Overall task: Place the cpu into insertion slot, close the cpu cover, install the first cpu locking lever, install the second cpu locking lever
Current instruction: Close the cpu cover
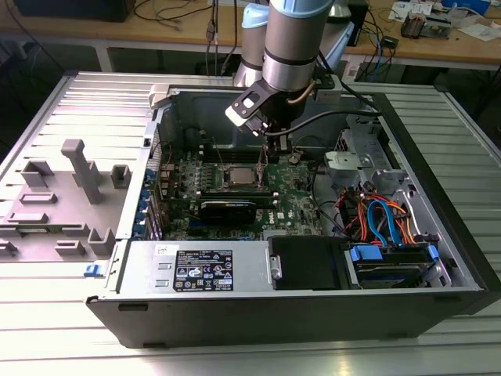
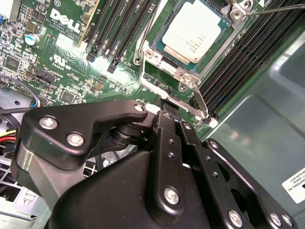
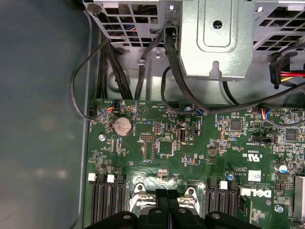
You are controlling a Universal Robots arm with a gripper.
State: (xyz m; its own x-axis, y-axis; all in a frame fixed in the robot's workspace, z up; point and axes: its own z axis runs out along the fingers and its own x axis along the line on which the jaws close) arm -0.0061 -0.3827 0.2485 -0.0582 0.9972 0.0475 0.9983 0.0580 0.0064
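Second wrist view: cpu in socket

Arm: silver-grey cylinder, pale blue joint rings; black cable coming off the wrist; white-faced camera box mounted beside it; gripper: matte black link bars, silver screws, small round holes.

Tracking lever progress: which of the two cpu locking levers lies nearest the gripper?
The lever along the cpu cover edge, right beside the gripper; the other lever juts out past the cover's far corner.
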